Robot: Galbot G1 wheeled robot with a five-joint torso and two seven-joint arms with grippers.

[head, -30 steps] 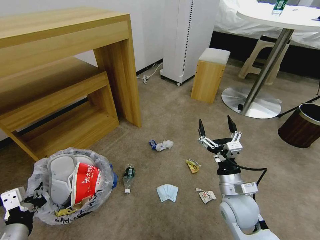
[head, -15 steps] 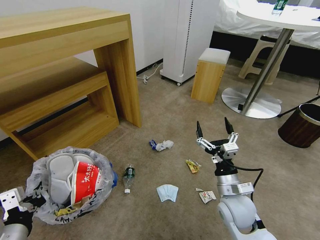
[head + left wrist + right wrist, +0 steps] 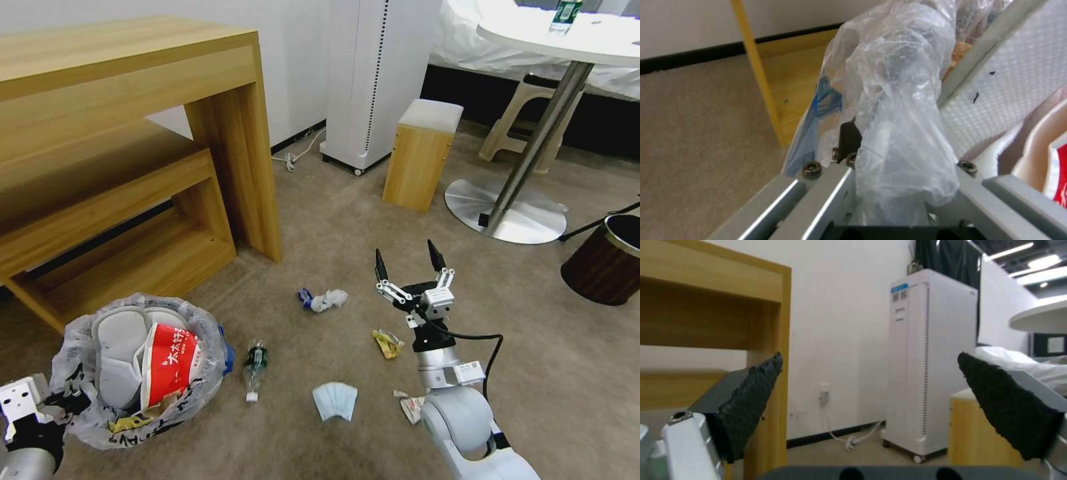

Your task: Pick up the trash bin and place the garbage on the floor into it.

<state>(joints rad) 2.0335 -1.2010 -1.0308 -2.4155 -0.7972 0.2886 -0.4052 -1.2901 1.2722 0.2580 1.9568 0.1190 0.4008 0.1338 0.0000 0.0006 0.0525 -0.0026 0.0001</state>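
The trash bin [image 3: 79, 335], blue and lined with a crinkly plastic bag, sits low at my left. It holds white slippers [image 3: 119, 353] and a red-white paper bowl [image 3: 171, 360]. My left gripper [image 3: 59, 404] is shut on its bagged rim [image 3: 898, 110]. On the beige floor [image 3: 320, 227] lies the garbage: a small plastic bottle [image 3: 253, 363], a blue face mask [image 3: 335, 401], a yellow wrapper [image 3: 387, 343], a red-white wrapper [image 3: 411, 405] and a tissue [image 3: 325, 299]. My right gripper [image 3: 408, 256] [image 3: 871, 386] is open, fingers up, above the yellow wrapper.
A wooden desk [image 3: 133, 133] with lower shelves stands at the left. A white tower unit [image 3: 373, 73], a wooden stool [image 3: 421, 153] and a round table's metal base [image 3: 507, 215] line the back. At the right edge is a dark brown bin [image 3: 603, 261].
My right gripper has moved left and a little toward me, still open. The head view has shifted slightly. The left gripper keeps its hold on the bin.
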